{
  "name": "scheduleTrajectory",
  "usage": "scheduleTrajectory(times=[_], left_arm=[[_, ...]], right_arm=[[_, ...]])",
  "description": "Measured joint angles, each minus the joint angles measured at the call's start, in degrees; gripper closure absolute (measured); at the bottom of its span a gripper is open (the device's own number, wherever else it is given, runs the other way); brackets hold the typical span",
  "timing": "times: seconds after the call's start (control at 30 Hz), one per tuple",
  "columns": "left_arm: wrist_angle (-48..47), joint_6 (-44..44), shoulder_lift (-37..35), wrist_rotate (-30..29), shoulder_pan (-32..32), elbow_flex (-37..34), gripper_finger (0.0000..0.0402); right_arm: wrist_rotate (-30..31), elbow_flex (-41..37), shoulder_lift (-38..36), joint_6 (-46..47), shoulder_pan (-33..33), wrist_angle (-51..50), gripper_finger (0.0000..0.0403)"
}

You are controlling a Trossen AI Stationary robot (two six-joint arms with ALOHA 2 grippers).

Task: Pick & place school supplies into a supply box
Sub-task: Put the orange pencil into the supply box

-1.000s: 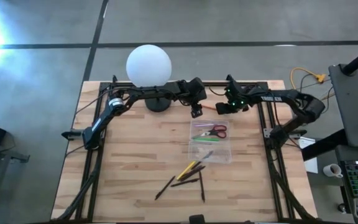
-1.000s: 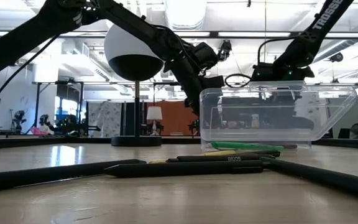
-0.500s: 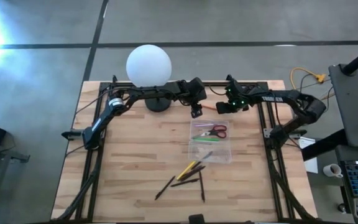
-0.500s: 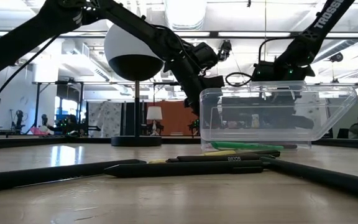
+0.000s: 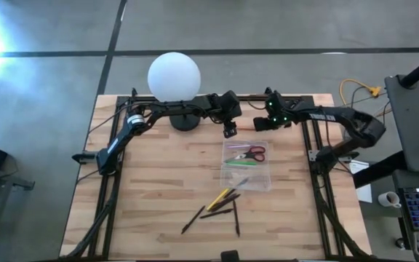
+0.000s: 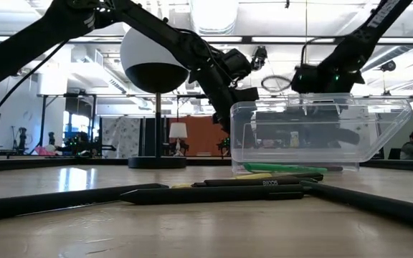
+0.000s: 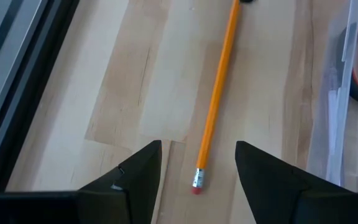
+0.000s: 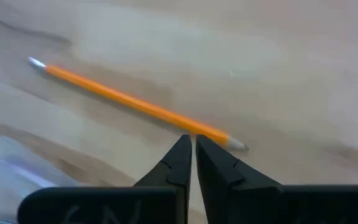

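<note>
Orange pencil (image 7: 217, 96) lies between open left fingers (image 7: 138, 177) on table.

An orange pencil (image 7: 219, 93) with a pink eraser lies on pale wood table (image 7: 135, 93); scissors (image 5: 252, 153) show red handles inside the clear supply box (image 5: 264, 178).

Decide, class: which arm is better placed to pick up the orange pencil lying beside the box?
Probably the left. The left gripper has its jaws open with the orange pencil lined up between them, whereas the right gripper is shut, so it would first have to open.
</note>
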Motion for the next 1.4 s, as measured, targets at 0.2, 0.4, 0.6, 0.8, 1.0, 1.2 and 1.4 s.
scheduleTrajectory(times=[0.2,0.4,0.6,0.8,1.0,1.2,1.4], left_arm=[[0.02,-0.01,0.0,0.02,0.0,0.0,0.0211],[-0.02,-0.42,0.0,0.04,0.0,0.0,0.0211],[-0.09,-1.49,0.0,0.04,0.0,0.0,0.0211],[-0.11,-1.51,0.0,0.04,0.0,0.0,0.0211],[-0.1,-1.51,0.0,0.04,-0.01,0.0,0.0211],[-0.09,-1.53,0.0,0.04,-0.01,0.0,0.0211],[-0.09,-1.53,0.0,0.04,-0.02,0.0,0.0211]], right_arm=[[0.03,-0.01,-0.22,0.11,-0.46,-0.6,0.0385],[0.2,-0.06,3.12,-0.36,-0.46,-0.62,0.0385],[0.46,0.01,3.78,-0.76,-0.46,-0.23,0.0385],[1.12,-0.01,2.92,-0.52,-0.46,-0.57,0.0385],[1.5,-0.01,2.9,-0.34,-0.66,-0.04,0.0385],[1.64,-0.01,2.92,-0.7,-1.57,0.41,0.0385],[1.56,-0.01,3.57,-1.35,-1.75,0.36,0.0385]])
